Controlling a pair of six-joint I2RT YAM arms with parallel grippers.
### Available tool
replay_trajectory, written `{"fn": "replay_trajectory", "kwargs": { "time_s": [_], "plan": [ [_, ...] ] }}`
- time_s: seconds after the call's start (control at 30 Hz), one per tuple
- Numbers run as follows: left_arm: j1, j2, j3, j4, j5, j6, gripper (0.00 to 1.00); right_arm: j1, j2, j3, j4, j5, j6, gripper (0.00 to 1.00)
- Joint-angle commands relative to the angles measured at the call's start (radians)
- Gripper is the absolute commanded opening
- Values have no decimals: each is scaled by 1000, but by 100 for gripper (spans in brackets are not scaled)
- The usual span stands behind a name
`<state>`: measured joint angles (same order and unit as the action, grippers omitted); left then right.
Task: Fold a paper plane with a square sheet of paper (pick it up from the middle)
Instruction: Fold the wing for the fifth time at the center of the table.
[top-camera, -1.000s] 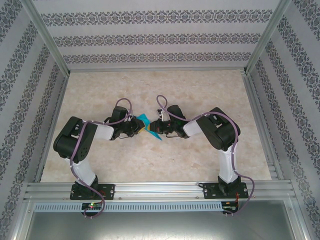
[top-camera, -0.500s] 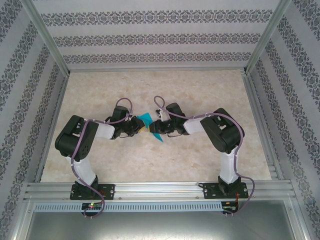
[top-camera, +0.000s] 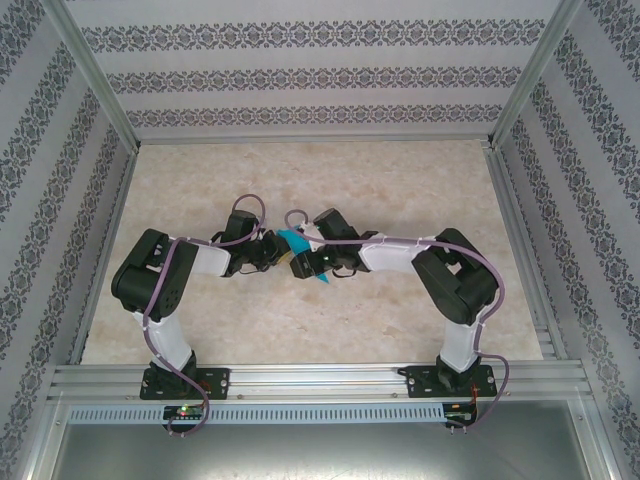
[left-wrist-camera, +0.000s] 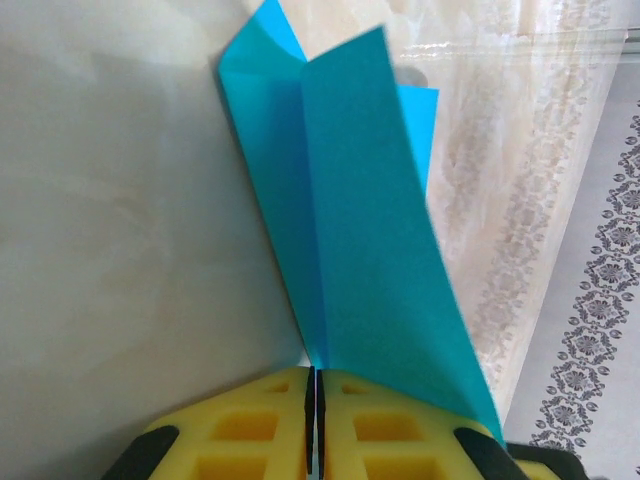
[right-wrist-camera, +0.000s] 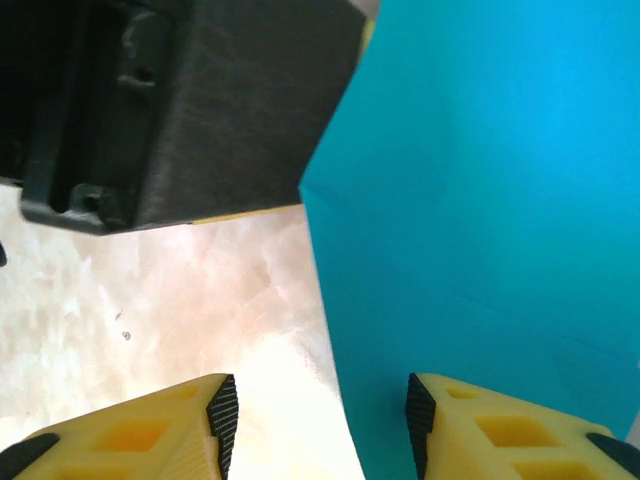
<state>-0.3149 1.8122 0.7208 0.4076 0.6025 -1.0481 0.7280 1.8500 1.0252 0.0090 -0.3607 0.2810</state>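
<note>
Teal paper plane runs diagonally from far-left to near-right, pinched in the closed left gripper; the right gripper has its jaws apart.

A flat beige tabletop with a cream marbled pattern stretches away from the ribbed aluminium rail that runs along its near edge. Directly beyond the rail the surface is matte and pale. Further from the rail, over the tabletop's middle, is a folded teal-blue sheet of paper; whether its lower tip touches the surface cannot be told. Opposite the rail, the tabletop ends at a thin aluminium frame bar.
</note>
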Motion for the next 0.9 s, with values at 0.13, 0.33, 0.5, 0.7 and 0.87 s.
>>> {"fn": "replay_trajectory", "kwargs": {
  "time_s": [0.13, 0.33, 0.5, 0.7, 0.87],
  "plan": [
    [-14, 10, 19, -18, 23, 3, 13, 80, -67, -34, -18, 360, -142, 59],
    [-16, 12, 23, -18, 26, -1, 13, 151, -12, -15, -16, 516, -221, 63],
    [-18, 10, 24, -18, 27, -4, 13, 172, 35, 6, -4, 550, -228, 63],
    [-19, 6, 22, -20, 26, -5, 13, 170, 57, 7, 16, 557, -244, 53],
    [-19, -7, 23, -32, 20, -3, 13, 169, 63, 7, 22, 570, -256, 43]
  ]
}}
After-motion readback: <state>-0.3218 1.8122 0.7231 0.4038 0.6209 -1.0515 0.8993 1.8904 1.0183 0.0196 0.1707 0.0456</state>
